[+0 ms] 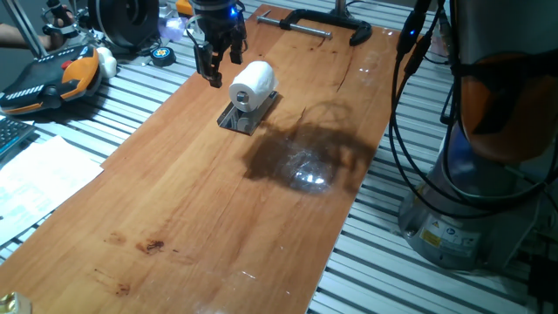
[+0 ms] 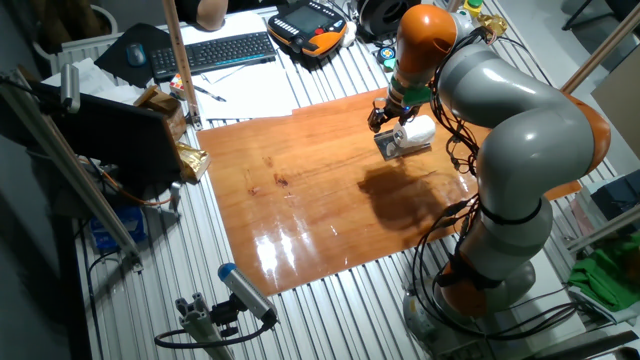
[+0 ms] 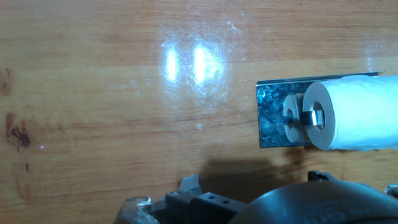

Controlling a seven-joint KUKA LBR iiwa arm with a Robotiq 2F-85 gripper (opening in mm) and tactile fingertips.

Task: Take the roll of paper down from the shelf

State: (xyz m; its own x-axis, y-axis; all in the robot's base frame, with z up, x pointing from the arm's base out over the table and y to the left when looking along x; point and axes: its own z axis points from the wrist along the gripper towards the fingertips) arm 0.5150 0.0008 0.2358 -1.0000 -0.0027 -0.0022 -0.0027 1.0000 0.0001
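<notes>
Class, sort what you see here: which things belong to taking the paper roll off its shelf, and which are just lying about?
Belong to the job:
roll of paper
shelf
gripper

Just lying about:
black clamp
keyboard
paper sheets
orange-black pendant

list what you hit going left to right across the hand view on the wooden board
dark knot mark in the wood → two bright light glares → end of the shelf → roll of paper lying on it, running off the right edge
</notes>
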